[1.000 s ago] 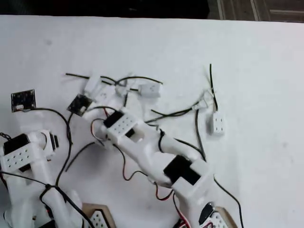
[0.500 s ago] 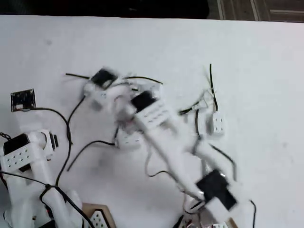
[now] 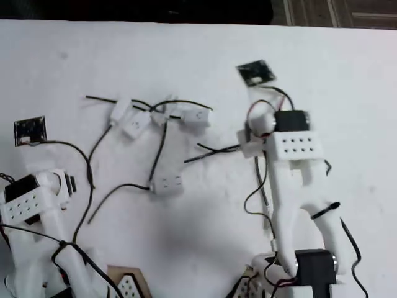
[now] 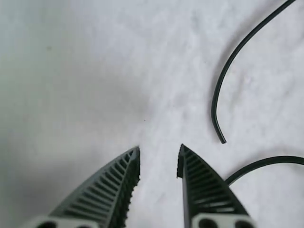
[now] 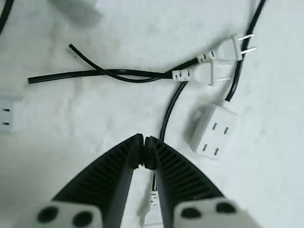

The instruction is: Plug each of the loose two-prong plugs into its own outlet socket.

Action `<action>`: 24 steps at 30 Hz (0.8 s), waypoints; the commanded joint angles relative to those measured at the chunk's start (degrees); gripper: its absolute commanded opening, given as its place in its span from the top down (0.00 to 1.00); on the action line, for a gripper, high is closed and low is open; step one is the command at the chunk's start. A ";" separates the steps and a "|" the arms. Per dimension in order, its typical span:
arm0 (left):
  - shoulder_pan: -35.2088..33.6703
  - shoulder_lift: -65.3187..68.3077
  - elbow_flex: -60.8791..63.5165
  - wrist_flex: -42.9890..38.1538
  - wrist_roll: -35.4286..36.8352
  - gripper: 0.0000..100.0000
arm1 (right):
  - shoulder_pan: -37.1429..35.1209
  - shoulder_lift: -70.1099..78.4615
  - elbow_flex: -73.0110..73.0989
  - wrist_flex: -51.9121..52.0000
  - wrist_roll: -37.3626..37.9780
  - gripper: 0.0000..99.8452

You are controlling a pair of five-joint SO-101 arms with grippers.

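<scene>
My right gripper is shut, with nothing between its tips, and hovers over a black cord. Just past it lie a white two-prong plug, its prongs bare, a second white plug and a white outlet socket. In the high view the right arm stands at the right over these, with a plug at its side. More sockets and plugs lie left of centre. My left gripper is open over bare table beside loose cord ends.
The left arm sits at the near left with its cable trailing over the table. Black cords cross the middle. Another socket shows at the edge of the right wrist view. The far table and the far right have free room.
The right arm has swung from the left-centre cluster across to the right side, uncovering a socket and cord in the middle. The left arm has stayed still.
</scene>
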 commanded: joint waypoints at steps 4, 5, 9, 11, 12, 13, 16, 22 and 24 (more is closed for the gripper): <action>-0.04 -1.80 -1.05 -0.88 0.44 0.86 | 7.52 -2.33 0.18 -0.66 -9.58 0.98; -0.04 -1.80 -1.05 -0.88 0.44 0.86 | 7.87 -2.33 0.18 -0.13 -11.52 0.98; -0.04 -1.45 -0.97 -2.02 0.44 0.86 | 5.85 -2.86 1.85 2.33 -16.18 0.98; -0.04 -1.45 -0.97 -2.02 0.44 0.86 | 4.88 -2.86 3.25 2.15 -18.46 0.98; -0.04 -1.45 -0.97 -2.02 0.44 0.86 | 4.88 -2.86 3.96 1.98 -19.69 0.98; -0.04 -1.45 -0.97 -2.02 0.44 0.86 | 4.97 -2.86 4.75 1.36 -20.40 0.98; 0.22 -1.45 -0.97 -2.02 0.53 0.86 | 7.16 -2.86 7.47 -2.68 -20.66 0.98; 2.33 -1.80 0.44 -3.43 0.53 0.86 | 11.21 -2.33 13.27 -13.85 -17.58 0.93; 2.33 -1.80 0.53 -3.60 0.53 0.86 | 11.12 -2.33 14.68 -13.67 -17.32 0.89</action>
